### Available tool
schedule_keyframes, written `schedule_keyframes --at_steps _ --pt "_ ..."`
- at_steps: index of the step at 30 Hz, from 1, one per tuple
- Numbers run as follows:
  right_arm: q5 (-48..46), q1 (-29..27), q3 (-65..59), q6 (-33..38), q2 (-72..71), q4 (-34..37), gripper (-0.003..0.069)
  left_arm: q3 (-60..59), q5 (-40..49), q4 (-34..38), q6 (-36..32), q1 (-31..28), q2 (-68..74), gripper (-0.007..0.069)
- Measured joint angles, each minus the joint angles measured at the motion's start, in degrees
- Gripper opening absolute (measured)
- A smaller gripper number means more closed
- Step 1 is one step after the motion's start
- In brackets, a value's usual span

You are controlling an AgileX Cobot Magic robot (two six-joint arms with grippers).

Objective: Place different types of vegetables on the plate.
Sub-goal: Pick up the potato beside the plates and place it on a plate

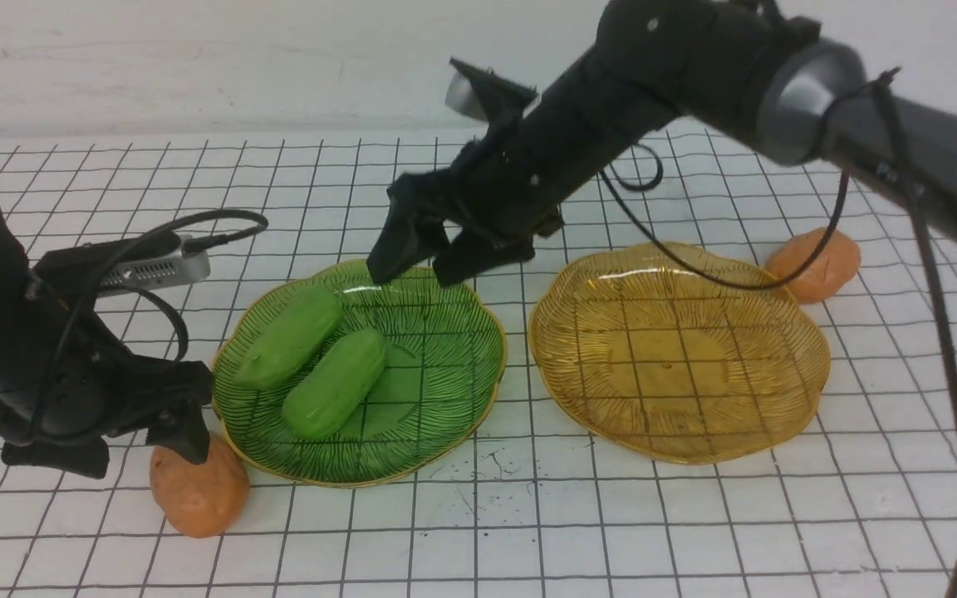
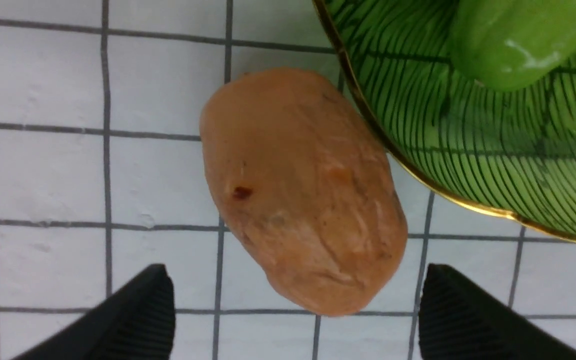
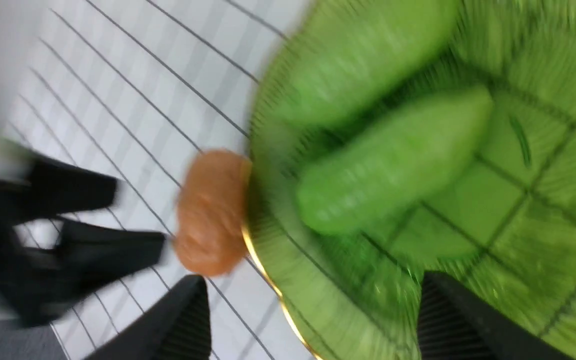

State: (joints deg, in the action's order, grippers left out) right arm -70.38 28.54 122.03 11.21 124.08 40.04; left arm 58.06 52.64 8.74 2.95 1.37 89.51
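Observation:
Two light-green cucumbers lie side by side on the green glass plate. One orange-brown potato rests on the table against that plate's near-left rim; it fills the left wrist view. A second potato sits behind the empty amber plate. My left gripper is open, its fingertips just short of the near potato. My right gripper is open and empty, hovering over the green plate's far rim; its blurred view shows a cucumber and the near potato.
The table is white with a black grid. The two plates sit side by side mid-table. The right arm and its cables reach across above the amber plate. A white wall runs along the back.

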Motion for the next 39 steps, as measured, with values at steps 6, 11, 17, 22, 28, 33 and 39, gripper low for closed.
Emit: schedule_keyframes --at_steps 6,11,17,22,28,33,39 --pt "-0.51 -0.1 1.84 -1.01 -0.73 -2.17 0.0486 0.0 -2.12 0.57 0.0 0.0 3.08 0.0591" --pt "-0.95 -0.1 1.84 -1.46 -0.73 -3.99 0.0484 0.0 -4.95 0.51 0.01 0.0 5.69 0.0591" --pt "-0.95 -0.1 1.84 -1.46 -0.73 -5.13 0.0484 0.2 -6.55 1.17 0.06 0.0 7.74 0.0591" --pt "-0.95 -0.1 1.84 -1.47 -0.73 -5.27 0.0484 0.36 -5.63 1.3 0.11 0.0 8.05 0.0567" --pt "-0.95 -0.17 1.84 -2.1 -0.81 -5.27 0.0484 0.71 -2.72 -0.13 0.11 0.0 8.16 0.0533" --pt "-1.36 -1.73 1.84 -3.33 -2.84 -6.48 0.0484 0.39 3.71 -5.95 0.11 0.0 5.93 0.0533" --pt "-1.56 -9.78 1.84 -7.08 -10.63 -17.98 0.0484 3.64 6.96 -7.53 0.15 0.31 -6.04 0.0533"
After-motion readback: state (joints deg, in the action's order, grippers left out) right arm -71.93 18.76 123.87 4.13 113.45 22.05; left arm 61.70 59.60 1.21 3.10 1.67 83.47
